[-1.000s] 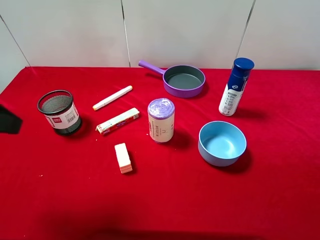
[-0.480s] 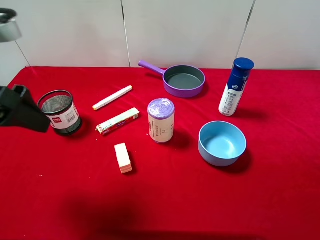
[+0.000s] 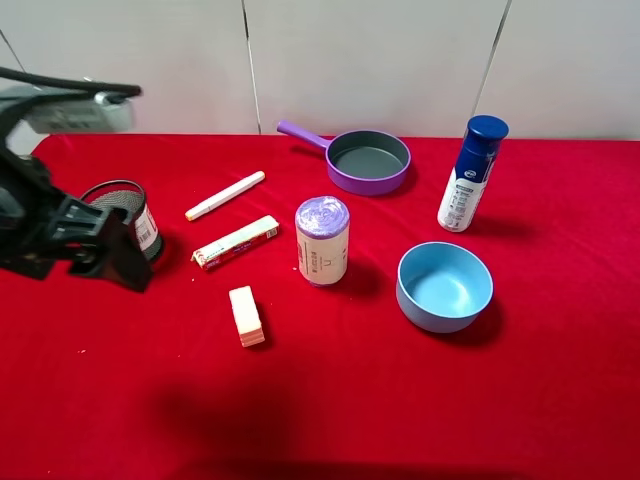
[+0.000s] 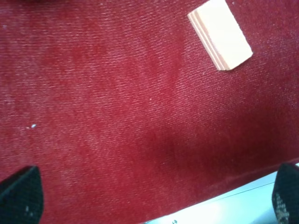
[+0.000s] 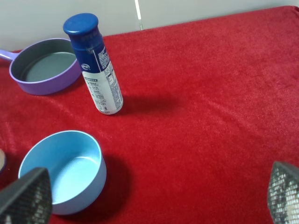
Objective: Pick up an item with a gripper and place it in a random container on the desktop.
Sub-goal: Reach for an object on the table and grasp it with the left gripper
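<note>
change: the left arm has swung in from the worktop's left side over the last second. The left gripper now sits in front of the mesh pen cup, partly hiding it.
meaning: looks like the approach phase. Nothing is picked yet and the cup has received nothing.
left gripper state: jaws spread wide, nothing between them.
right gripper state: jaws wide apart, empty, idle.
eraser block location: flat on the red worktop, to the left gripper's right and a bit nearer the camera, well apart. In the left wrist view it is ahead of the jaws, off toward one finger, not between them.
long axis: roughly front-to-back on the worktop, far end tipped slightly toward the gripper's side.
faces: broad cream face up, pinkish layered edge showing along a long side.
next need: probably travel over the block and set the jaws across its short width.
</note>
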Controlling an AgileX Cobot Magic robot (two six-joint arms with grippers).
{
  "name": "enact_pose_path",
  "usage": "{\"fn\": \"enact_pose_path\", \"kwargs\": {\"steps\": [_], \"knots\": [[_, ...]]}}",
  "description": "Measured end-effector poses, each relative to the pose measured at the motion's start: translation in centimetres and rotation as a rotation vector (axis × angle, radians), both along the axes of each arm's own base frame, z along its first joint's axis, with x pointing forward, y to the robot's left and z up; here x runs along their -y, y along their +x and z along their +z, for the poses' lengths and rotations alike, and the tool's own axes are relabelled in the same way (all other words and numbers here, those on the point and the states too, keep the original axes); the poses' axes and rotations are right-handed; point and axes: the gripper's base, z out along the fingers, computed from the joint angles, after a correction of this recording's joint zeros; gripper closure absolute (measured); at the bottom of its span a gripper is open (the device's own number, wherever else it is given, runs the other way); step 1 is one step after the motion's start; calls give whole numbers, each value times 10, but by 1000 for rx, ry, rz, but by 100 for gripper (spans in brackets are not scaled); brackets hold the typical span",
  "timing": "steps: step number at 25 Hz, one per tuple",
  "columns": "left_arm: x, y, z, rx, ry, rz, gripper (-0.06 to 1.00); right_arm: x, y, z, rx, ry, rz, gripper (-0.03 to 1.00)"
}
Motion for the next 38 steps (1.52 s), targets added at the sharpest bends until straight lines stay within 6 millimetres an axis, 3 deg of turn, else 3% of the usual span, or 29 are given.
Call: {"fn": "enact_pose_path", "kwargs": {"steps": [10,24,38], "knots": [[31,11,-33,-83,31,7,-3,0,0,0,0,0,0,28],[52,37,-73,-122,56,39,-3,0,0,0,0,0,0,28],[112,68,-105,-144,146,11,-3,0,0,0,0,0,0,28]]}}
